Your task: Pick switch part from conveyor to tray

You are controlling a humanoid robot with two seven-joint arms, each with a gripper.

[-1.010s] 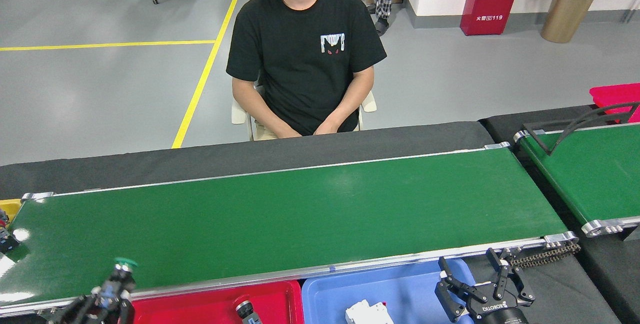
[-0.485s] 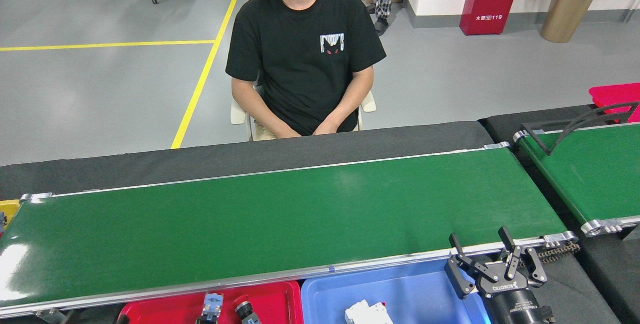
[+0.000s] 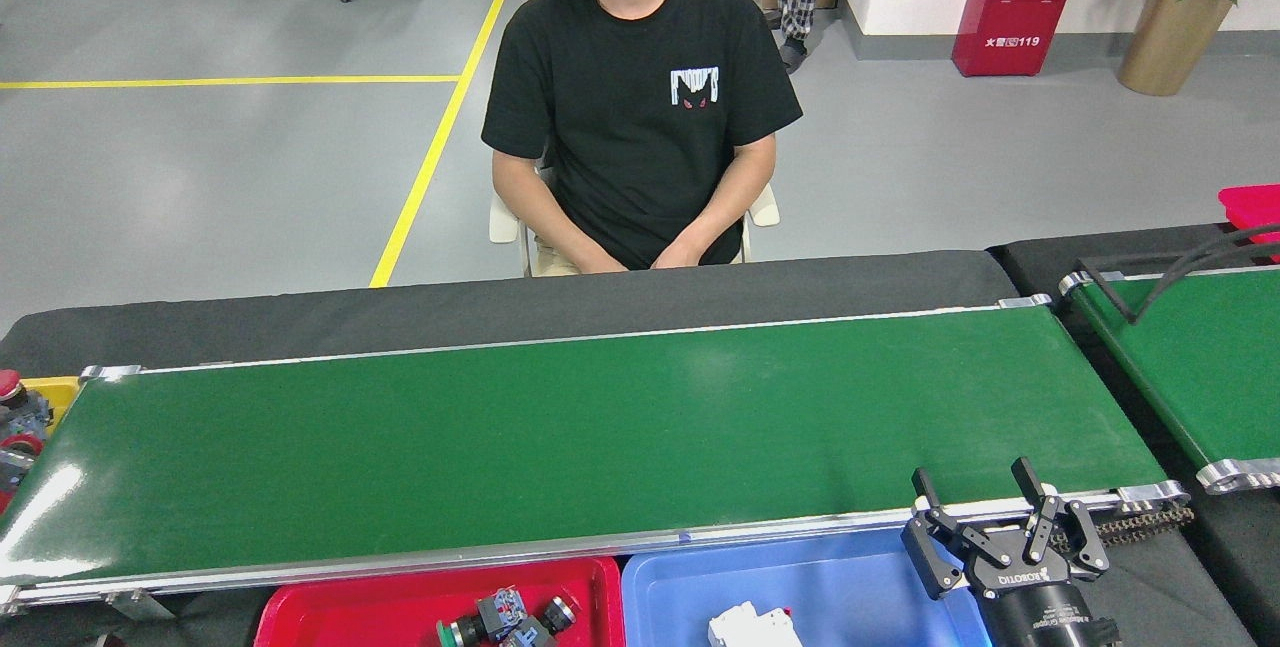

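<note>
head view: the red tray (image 3: 330, 617) at the bottom edge holds a cluster of switch parts (image 3: 505, 619), dark bodies with a green cap end and a round black-and-silver piece, lying near its right wall. touching it on the right, the blue tray (image 3: 850, 587) holds one white block part (image 3: 755, 627) at its near edge. the right gripper (image 3: 980, 493) stands over the blue tray's far right corner, at the conveyor's near rail, its two black fingers spread apart and empty. the switch parts lie well to its left, in the other tray. the left gripper is out of sight. the conveyor (image 3: 580, 437) belt is bare green, with silver rails. at the far left a yellow bin (image 3: 55, 395) shows more parts with red caps (image 3: 15, 422). a second green belt (image 3: 1190, 357) with a black bar sits at the right, a red bin (image 3: 1252, 207) behind it. a seated person (image 3: 640, 117) in a black t-shirt faces the belt from behind the black table (image 3: 400, 327)
</note>
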